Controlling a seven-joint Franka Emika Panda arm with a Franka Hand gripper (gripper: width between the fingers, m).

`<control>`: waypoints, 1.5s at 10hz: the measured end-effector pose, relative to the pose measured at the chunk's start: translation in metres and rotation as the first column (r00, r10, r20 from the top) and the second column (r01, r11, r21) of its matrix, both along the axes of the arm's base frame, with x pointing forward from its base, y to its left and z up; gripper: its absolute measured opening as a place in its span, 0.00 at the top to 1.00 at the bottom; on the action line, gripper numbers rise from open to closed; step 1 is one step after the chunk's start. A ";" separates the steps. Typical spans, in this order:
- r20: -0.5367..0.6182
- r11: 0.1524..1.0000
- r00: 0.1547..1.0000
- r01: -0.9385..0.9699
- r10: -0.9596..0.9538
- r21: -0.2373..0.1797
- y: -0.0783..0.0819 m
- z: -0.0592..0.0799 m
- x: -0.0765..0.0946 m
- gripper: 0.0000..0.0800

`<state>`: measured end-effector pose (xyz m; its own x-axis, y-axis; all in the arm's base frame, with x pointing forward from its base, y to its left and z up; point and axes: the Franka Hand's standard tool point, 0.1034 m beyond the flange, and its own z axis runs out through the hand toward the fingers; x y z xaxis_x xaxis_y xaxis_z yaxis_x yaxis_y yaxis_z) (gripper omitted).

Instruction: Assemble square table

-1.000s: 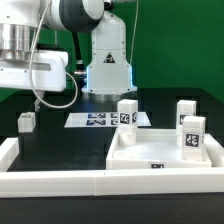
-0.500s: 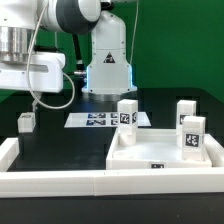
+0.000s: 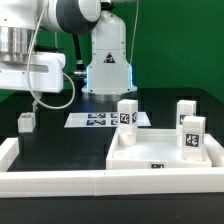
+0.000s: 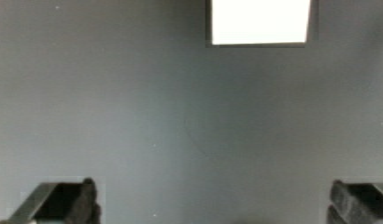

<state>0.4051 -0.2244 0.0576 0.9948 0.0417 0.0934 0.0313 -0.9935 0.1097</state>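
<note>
Nothing is seen to have moved since the earlier frames. Nearest, at five o'clock, the large white square plastic tabletop [image 3: 160, 152] lies recess-up, three small white tagged posts [image 3: 127, 113] on it. The gripper [image 4: 209, 205] hangs apart, empty. Judged: a post awaits fetching, perhaps the fourth [image 3: 26, 122], at nine o'clock.

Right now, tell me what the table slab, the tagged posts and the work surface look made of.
Table slab: apparently white plastic, matte with a raised rim. Posts: same white plastic look, bearing printed black-and-white tags. Work surface: black and matte, possibly cloth or a mat; unclear.
</note>
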 end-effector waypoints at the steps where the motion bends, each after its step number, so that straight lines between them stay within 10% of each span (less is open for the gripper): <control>1: -0.015 1.000 1.000 0.006 -0.006 0.019 0.005 -0.002 0.000 0.19; 6: -0.197 0.991 0.980 0.038 -0.012 0.130 0.025 -0.005 0.010 0.19; 15: -0.620 0.977 0.783 0.083 0.058 0.196 0.022 -0.013 -0.010 0.19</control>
<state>0.3953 -0.2022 0.0448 0.8396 0.0788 -0.5375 0.0093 -0.9914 -0.1308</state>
